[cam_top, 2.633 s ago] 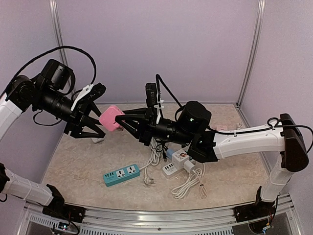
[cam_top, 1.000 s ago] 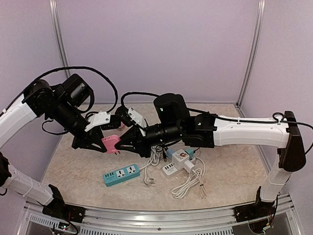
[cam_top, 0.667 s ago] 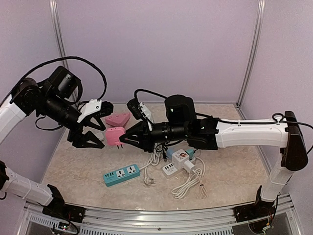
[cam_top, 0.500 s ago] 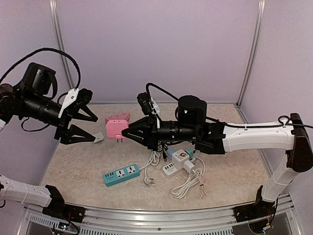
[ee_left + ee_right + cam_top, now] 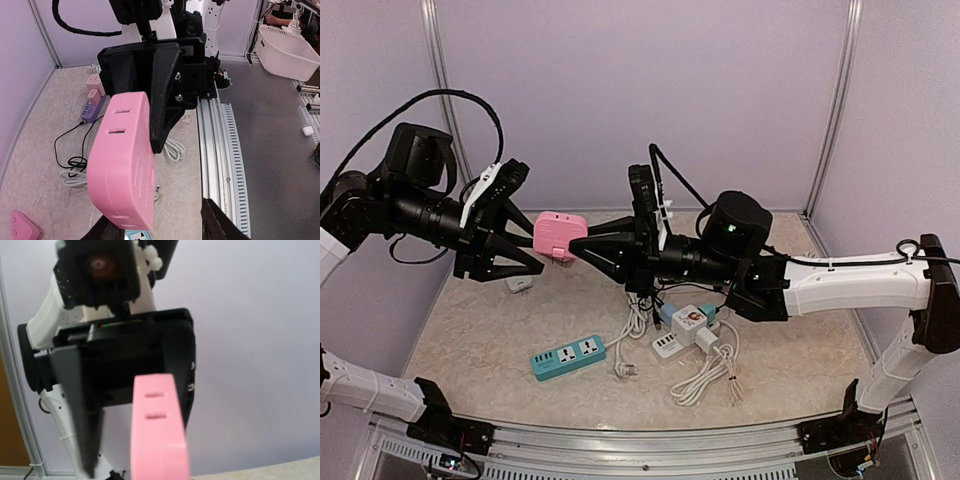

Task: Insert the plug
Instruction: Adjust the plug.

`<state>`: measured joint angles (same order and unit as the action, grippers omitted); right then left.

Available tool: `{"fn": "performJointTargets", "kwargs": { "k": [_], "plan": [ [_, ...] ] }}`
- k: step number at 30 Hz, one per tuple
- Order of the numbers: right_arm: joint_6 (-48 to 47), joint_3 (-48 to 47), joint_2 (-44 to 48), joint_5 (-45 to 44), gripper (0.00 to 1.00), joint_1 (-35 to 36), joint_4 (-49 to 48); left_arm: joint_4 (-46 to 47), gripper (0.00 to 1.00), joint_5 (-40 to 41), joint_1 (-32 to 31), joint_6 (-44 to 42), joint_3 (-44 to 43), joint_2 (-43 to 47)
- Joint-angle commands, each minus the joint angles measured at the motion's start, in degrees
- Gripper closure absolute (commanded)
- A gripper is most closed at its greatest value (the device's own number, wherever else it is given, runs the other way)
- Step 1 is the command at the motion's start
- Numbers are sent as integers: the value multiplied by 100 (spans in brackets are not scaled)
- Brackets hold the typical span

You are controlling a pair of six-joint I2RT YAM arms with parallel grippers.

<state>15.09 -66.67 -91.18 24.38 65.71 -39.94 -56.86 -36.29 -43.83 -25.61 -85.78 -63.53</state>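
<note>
Compared with half a second earlier, the plug [image 5: 558, 234] sits higher above the bench [image 5: 800, 340], and the left pincer [image 5: 525, 245] has closed in from the left to face it.

The right pincer [image 5: 582, 240] pinches the plug by its right edge and holds it in mid-air. The left pincer is spread, with the plug at its fingertips and in line with the gap between them. Contact cannot be determined.

On the bench below lie a teal strip [image 5: 568, 357], a cluster of white adapters [image 5: 685, 330], coiled white cable [image 5: 705, 378] and a small grey adapter [image 5: 520, 284]. None of them is between the two pincers
</note>
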Motion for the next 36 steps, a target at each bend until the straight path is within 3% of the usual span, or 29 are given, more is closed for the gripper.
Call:
{"fn": "performJointTargets", "kwargs": {
  "k": [1,7,11,13,14,16,19,30,33,36],
  "plan": [
    [-21,-88,-38,71,100,73,-113,293,61,-80,-37,299,-69,-1],
    [-120,-134,-12,54,100,84,172,308,100,-47,-37,364,-93,-41],
    [-308,-156,144,-94,100,82,682,278,100,70,-45,416,-97,-53],
    [-552,-345,251,-335,69,85,1473,214,100,357,-80,401,-90,-59],
    [-680,-482,300,-489,60,82,2096,170,100,557,-96,360,-75,-55],
    [-911,-768,367,-782,49,82,2904,94,100,934,-128,221,9,-41],
    [-1107,-1247,270,-1111,46,82,3815,88,100,1210,-172,105,125,-45],
    [-1351,-1955,-253,-728,60,82,4292,-53,100,1301,-389,-161,149,-179],
    [-1332,-2143,-411,-543,75,83,4351,-69,100,1313,-396,-167,156,-199],
    [-1284,-2333,-536,-467,100,84,4510,-62,100,1285,-398,-155,147,-220]
  ]
}}
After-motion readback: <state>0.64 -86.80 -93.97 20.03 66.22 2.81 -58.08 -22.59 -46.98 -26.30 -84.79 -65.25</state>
